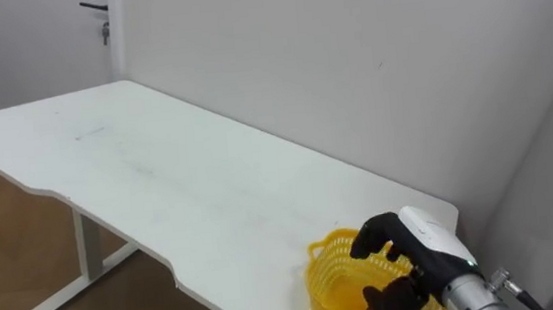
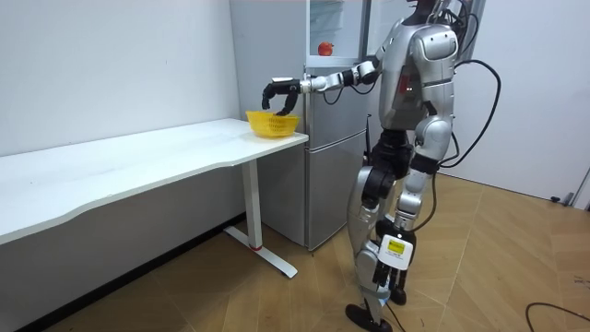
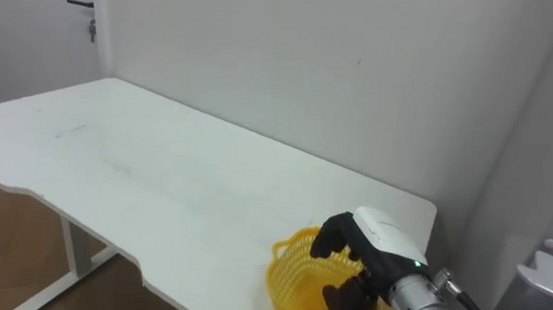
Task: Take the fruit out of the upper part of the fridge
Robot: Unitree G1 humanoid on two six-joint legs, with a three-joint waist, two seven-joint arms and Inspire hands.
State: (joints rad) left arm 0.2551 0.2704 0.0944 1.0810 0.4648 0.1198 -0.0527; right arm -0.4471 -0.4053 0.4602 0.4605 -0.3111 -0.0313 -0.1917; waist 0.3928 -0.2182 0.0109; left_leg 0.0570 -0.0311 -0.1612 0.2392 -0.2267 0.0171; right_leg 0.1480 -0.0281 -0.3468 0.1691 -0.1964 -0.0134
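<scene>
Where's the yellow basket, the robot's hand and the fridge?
yellow basket (image 1: 329,276): left eye view, on its left wall.
right hand (image 1: 426,237): left eye view, on the white back of the hand.
fridge (image 2: 327,184): room view, on its lower door.

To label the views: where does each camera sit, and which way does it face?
Left eye view: on the head, looking down at the white table and yellow basket; right hand shows.
Right eye view: beside it, same scene, same hand.
Room view: standing off, facing the whole robot by the fridge.
All share basket and hand.
</scene>
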